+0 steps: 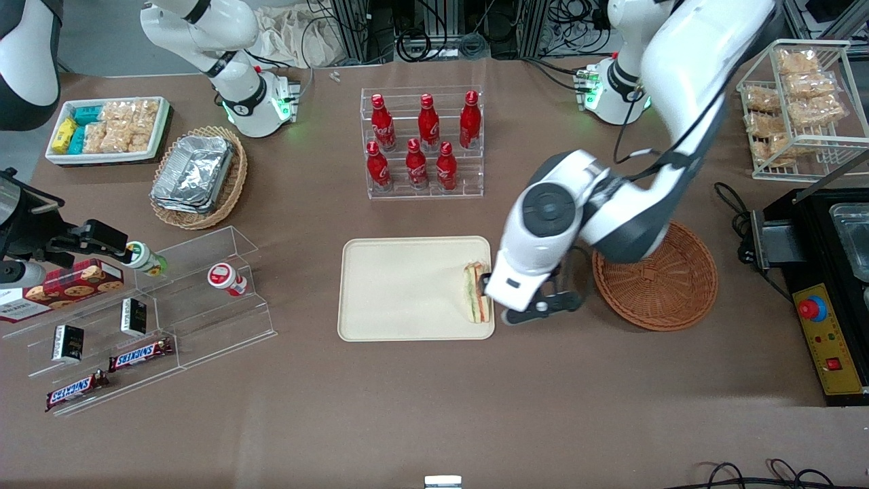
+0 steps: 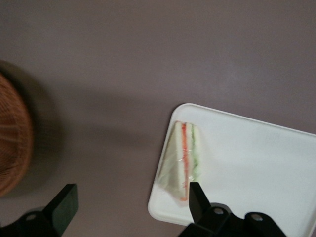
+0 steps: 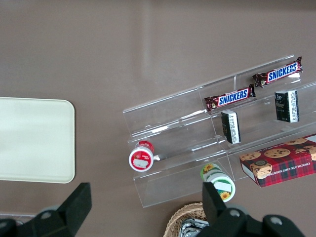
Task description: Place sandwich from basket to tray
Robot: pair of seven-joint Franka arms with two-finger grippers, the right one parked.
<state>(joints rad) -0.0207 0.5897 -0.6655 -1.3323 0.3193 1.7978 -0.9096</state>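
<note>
Sandwich [image 1: 476,293], wedge, lying on tray [image 1: 407,285] at the edge nearest basket [image 1: 662,282], evidently set down just inside the rim; gripper [image 2: 129,205] above it, jaws apart, holding nothing; basket empty on counter [image 1: 434,407].

The open tool [image 2: 129,200] hangs over the tray [image 1: 407,288] edge, sandwich [image 1: 476,293] beside one finger, basket [image 1: 657,278] near.
</note>
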